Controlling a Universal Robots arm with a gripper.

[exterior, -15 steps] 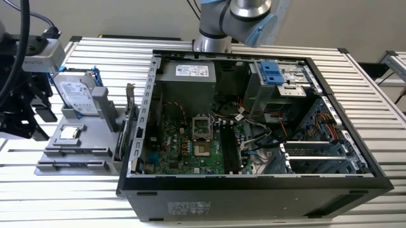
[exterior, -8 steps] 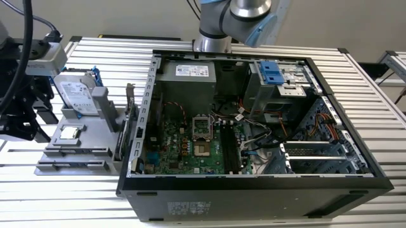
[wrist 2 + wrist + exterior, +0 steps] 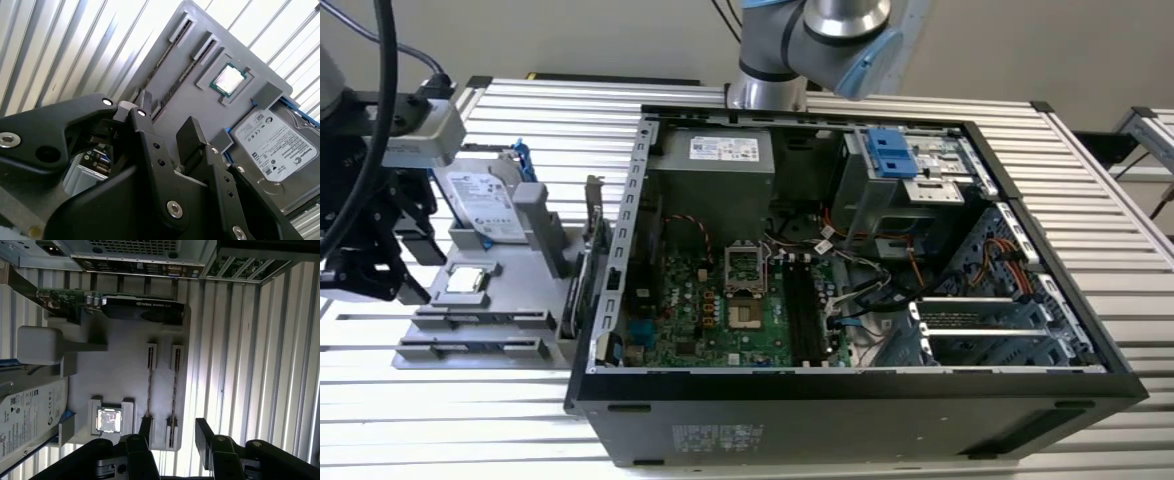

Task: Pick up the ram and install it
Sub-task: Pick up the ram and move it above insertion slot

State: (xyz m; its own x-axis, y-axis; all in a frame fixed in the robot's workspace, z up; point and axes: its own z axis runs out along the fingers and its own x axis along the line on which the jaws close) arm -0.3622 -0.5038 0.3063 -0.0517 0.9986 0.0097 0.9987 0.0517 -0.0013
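First wrist view shows the hand spread wide, empty, near the ram slotted in the grey tray.

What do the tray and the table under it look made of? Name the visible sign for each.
Tray: looks like matte grey plastic, with even colour and no glare; whether it is moulded or printed cannot be told.
Table: apparently bare aluminium, with long ribbed slats that throw bright, streaky reflections.

I get hard glare off the ribbed desk in both wrist views, its slats bleached white, my jaws black against it. The chip flares too. The exterior view is more evenly lit, the case interior shadowed.
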